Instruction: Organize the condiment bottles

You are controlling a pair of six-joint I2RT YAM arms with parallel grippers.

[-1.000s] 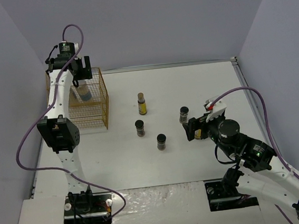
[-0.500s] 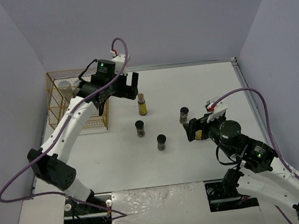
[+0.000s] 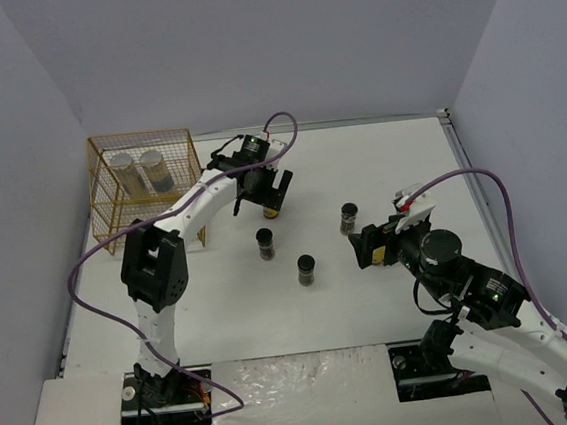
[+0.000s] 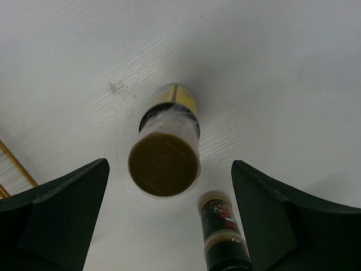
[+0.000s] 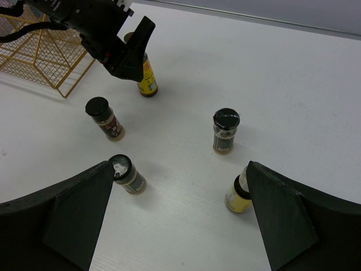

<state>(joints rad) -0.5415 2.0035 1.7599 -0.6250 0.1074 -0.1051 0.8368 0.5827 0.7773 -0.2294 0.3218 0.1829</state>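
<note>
Near right: noted right gripper (image 3: 369,247) spread wide, gripping nothing. Just beside one finger, slim yellow bottle (image 5: 238,195), upright.
Mid-table: logged three short dark glass jars with round black lids, all upright and apart: near jar (image 3: 306,269), left jar (image 3: 264,242), right jar (image 3: 349,216). Red-and-white label print illegible.
Farther: found left gripper (image 3: 267,188) parted, straddling without touching second yellow bottle (image 4: 164,161). Flat brown cap, yellow label, text unreadable.
Far left: recorded pale silver-lidded jars, first (image 3: 124,175) and second (image 3: 155,171), inside gold wire basket (image 3: 141,136).
</note>
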